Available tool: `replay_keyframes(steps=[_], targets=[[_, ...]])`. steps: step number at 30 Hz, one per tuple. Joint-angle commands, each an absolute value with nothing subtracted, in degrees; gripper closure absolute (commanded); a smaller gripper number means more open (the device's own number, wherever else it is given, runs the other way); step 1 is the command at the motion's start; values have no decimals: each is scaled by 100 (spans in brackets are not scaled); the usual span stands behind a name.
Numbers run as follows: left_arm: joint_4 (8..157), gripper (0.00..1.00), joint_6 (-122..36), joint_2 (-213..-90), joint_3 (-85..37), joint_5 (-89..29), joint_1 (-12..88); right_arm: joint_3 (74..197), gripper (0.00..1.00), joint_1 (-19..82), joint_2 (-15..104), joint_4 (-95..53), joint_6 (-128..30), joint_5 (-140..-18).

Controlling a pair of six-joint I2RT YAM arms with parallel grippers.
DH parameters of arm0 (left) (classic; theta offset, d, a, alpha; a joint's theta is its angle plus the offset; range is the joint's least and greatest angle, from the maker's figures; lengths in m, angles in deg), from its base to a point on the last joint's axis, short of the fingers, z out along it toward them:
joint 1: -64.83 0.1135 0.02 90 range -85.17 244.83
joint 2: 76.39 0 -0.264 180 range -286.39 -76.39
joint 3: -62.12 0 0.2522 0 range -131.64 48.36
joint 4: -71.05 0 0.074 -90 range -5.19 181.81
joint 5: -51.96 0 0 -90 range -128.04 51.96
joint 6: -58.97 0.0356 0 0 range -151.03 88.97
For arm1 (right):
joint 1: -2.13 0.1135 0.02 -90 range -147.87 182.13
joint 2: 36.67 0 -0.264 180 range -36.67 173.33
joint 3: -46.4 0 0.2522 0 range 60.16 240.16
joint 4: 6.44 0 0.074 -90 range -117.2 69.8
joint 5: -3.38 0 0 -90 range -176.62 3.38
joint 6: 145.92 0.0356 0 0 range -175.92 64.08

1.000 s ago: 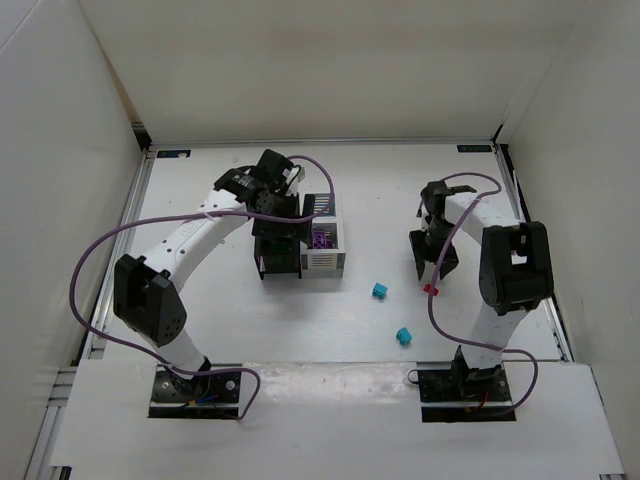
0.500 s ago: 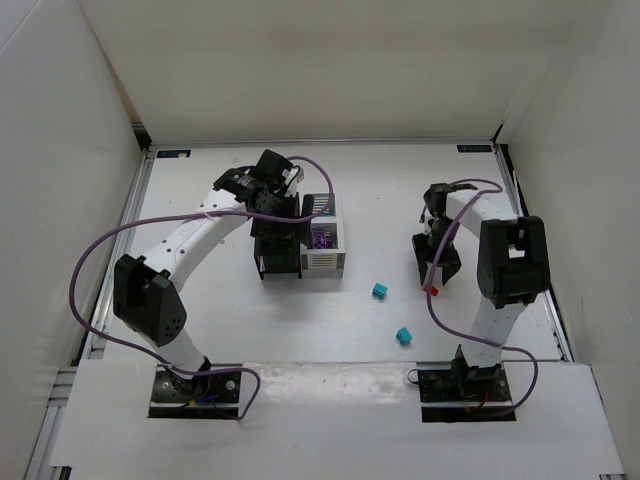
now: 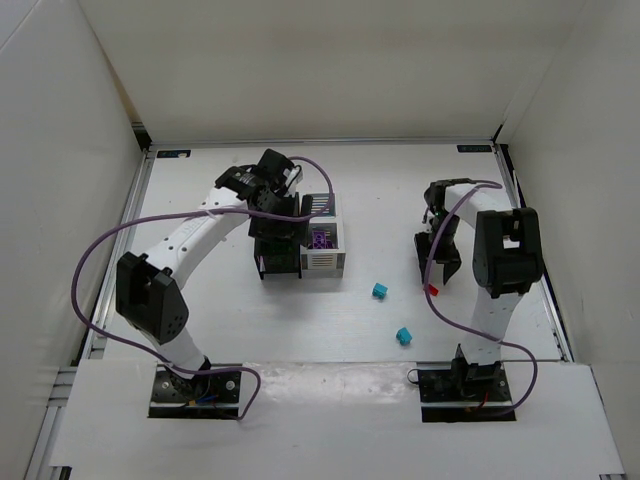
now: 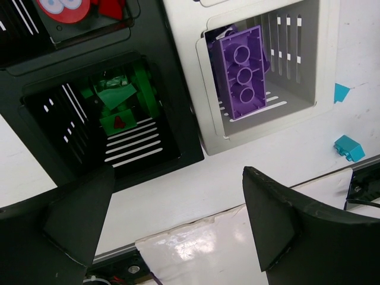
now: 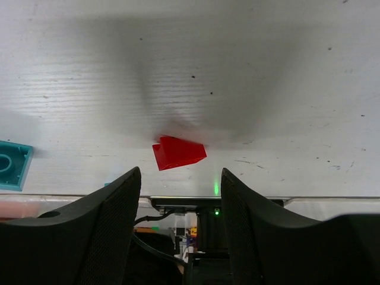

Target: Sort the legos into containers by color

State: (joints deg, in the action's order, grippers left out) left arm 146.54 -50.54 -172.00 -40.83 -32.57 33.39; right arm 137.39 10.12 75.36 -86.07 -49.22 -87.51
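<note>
The right pincer [image 5: 179,177] is partly open and empty over a red lego [image 5: 178,152] near the surface's right edge. The left pincer [image 4: 178,172] is wide open and empty above the containers [image 4: 184,119]. A purple lego [image 4: 242,71] and green legos [image 4: 122,104] are binned. The red one and two teal legos [image 3: 380,290] are left to sort.

No legible writing anywhere.
A red round sticker [image 4: 59,7] in a black bin [image 4: 18,41] bears white marks, cropped and unreadable.
</note>
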Motion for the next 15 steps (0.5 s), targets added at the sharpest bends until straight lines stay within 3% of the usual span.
replay_keyframes(steps=[1, 15], targets=[[14730, 0, -5001, -17192, -4322, -3268, 3363, 13987, 40, 855, 7495, -8656, -4923, -8724], [14642, 0, -5089, -17069, -4129, -3286, 3363, 14402, 44, 784, 8171, -8551, -5065, -8882]])
